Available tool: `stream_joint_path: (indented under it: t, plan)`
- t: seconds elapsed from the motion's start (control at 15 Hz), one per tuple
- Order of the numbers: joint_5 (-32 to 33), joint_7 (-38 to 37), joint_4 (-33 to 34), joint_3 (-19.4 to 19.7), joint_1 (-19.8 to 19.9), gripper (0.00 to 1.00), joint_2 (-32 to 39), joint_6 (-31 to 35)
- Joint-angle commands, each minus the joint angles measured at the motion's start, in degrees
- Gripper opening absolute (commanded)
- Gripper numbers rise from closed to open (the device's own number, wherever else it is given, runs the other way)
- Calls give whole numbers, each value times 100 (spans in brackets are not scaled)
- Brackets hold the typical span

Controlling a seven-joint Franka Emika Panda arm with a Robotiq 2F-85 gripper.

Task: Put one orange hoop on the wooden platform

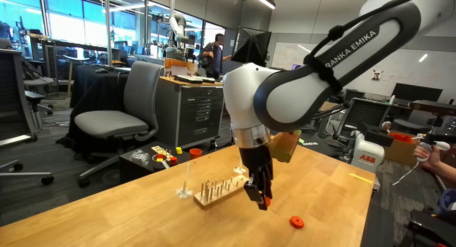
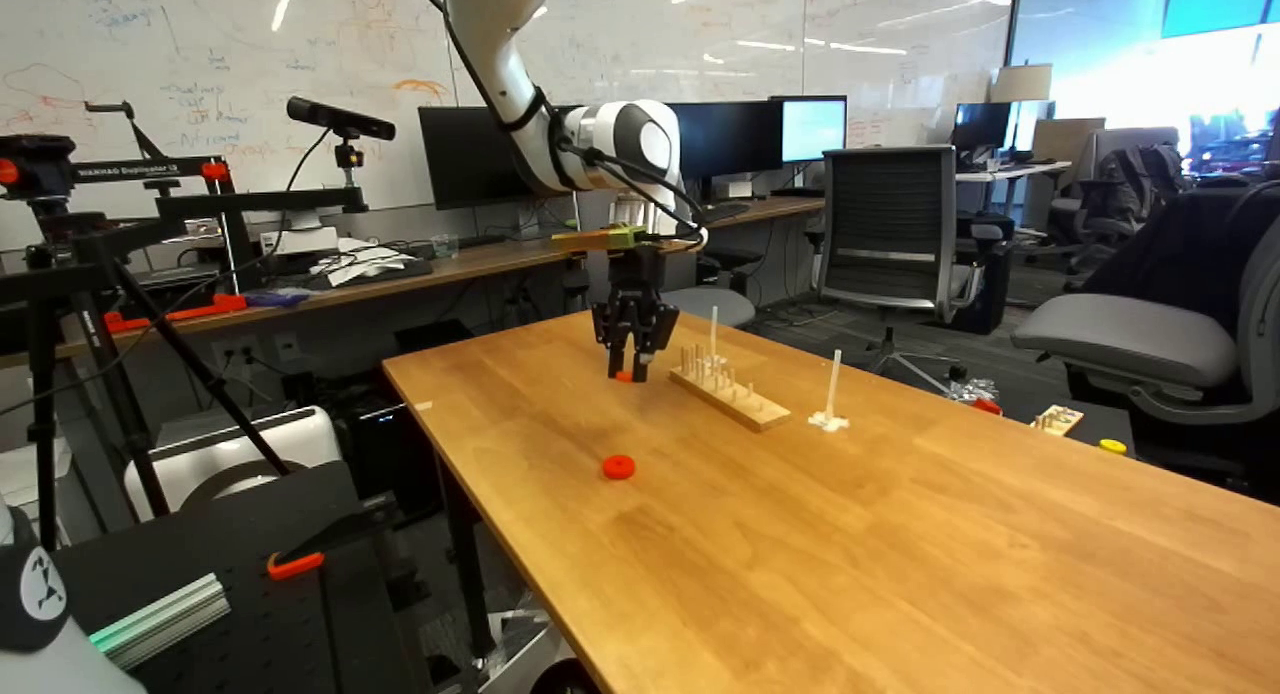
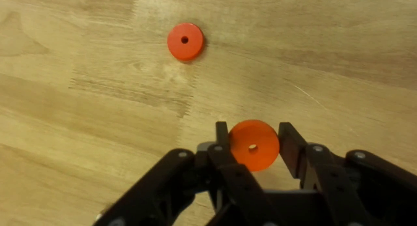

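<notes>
My gripper [image 3: 253, 131] is shut on an orange hoop [image 3: 257, 159], whose sides touch both fingers. The held hoop lies flat and appears to be above the tabletop. It also shows between the fingertips in both exterior views [image 1: 268, 201] [image 2: 625, 376]. A second orange hoop [image 3: 185, 43] lies flat on the tabletop and shows in both exterior views too [image 1: 296, 222] [image 2: 618, 467]. The wooden platform [image 1: 210, 203] with several thin upright pegs stands beside the gripper; it also shows in an exterior view [image 2: 745, 409]. In the wrist view the platform is not clearly visible.
Two thin upright rods [image 1: 186, 177] [image 2: 713, 334] stand taped to the light-wood tabletop [image 1: 142, 211], near the platform. A low black table [image 1: 142, 168] beside it holds an orange cup [image 1: 195, 153], yellow rings [image 1: 179, 150] and another small pegged board [image 2: 1057, 420].
</notes>
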State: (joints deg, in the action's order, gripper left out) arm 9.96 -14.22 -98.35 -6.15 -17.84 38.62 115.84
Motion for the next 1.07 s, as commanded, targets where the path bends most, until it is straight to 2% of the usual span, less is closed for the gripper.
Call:
stream_joint_path:
  t: [0.0, 0.53, 0.6, 1.0]
  plan:
    - [-363, 401, 111, -153, 158, 18, -61, -39]
    - [-568, 412, 164, -122, 146, 18, -39, -40]
    - [-411, 277, 125, -32, 50, 43, 9, -3]
    - [-431, 276, 125, -33, 53, 43, 9, -3]
